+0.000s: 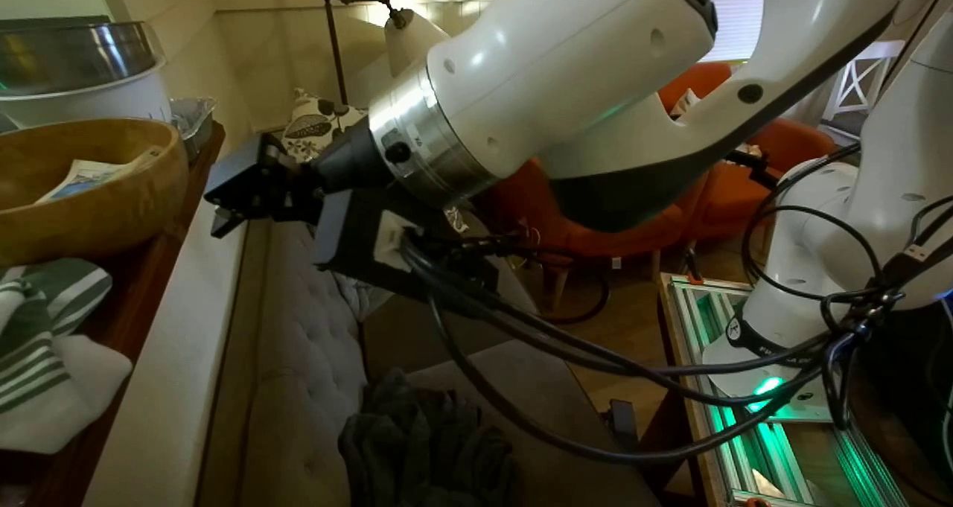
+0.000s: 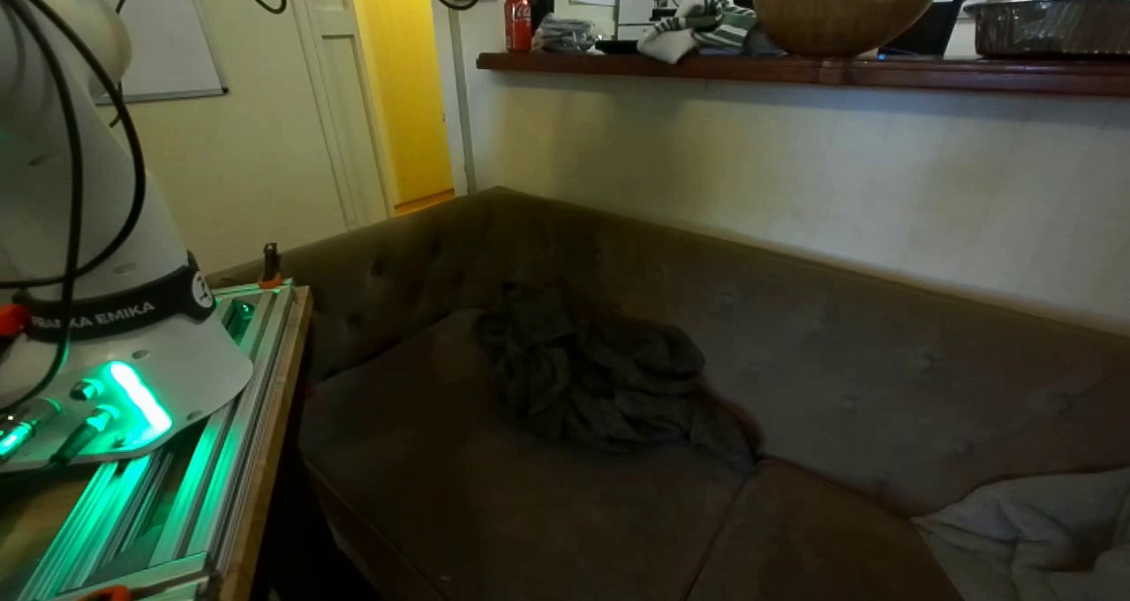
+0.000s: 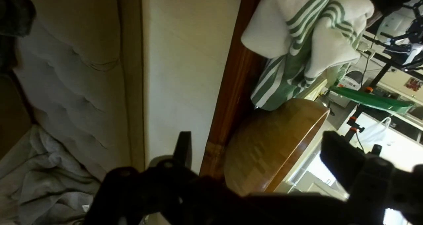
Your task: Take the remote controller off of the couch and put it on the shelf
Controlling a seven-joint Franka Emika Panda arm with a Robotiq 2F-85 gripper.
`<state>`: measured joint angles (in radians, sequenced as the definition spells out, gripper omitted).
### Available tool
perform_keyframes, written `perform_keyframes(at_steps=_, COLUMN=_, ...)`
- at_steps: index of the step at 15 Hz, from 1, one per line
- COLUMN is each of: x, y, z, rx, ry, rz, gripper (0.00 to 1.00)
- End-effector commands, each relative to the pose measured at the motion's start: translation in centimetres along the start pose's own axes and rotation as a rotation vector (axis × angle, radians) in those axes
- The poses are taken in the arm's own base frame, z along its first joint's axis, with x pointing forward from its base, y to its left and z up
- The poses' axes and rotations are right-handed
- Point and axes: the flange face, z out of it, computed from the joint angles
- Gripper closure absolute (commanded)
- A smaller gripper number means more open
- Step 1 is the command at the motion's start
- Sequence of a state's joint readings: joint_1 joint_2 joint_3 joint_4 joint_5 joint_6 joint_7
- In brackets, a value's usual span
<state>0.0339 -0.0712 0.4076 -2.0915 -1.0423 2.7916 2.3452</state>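
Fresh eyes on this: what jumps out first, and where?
Probably the white arm, spanning the upper part of an exterior view, over the couch. Then its base, lit green, at the left of an exterior view. Third, the big wooden bowl on the shelf, beside a striped towel, in both exterior views.

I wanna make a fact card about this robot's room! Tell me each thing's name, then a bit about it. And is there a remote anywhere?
Robot: one white arm
Gripper: open, nothing seen in it
Couch: grey-brown, buttoned back; dark crumpled cloth and pale blanket on it
Shelf: reddish-brown wood, higher than the couch's back
On the shelf: wooden bowl, green-and-white striped towel, red can, foil tray
Chairs: orange
Remote: none I can make out for sure
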Motion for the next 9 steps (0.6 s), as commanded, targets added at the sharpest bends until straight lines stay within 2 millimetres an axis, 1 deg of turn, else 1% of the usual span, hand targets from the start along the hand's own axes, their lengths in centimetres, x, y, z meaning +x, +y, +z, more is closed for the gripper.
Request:
perform_keyframes(at_steps=1, x=0.5, y=0.7, z=0.5, rx=-0.048, ry=-0.012, rz=-0.184, gripper=0.0)
perform_keyframes(at_steps=4, x=3.4, y=3.7, z=0.3, rx=-0.142, ry=0.012, rz=-0.326, gripper=0.0)
perform_keyframes(at_steps=5, x=4.9, y=4.9, z=-0.3, rx=-0.184, ry=0.025, rz=-0.355, gripper=0.0)
perform_keyframes(at_steps=6, x=6.9, y=5.4, z=-1.1, rx=-0.219, ry=0.05, rz=-0.373, gripper=0.0)
perform_keyframes(at_steps=7, x=8.2, y=5.9, z=-1.6, rx=-0.237, ry=0.084, rz=-0.368, gripper=0.0)
perform_keyframes(at_steps=8, x=6.3, y=4.7, z=1.3, rx=-0.201, ry=0.044, rz=-0.356, gripper=0.0)
perform_keyframes(at_steps=9, x=7.6, y=5.1, z=0.7, rx=-0.214, ry=0.066, rz=-0.364, gripper=0.0)
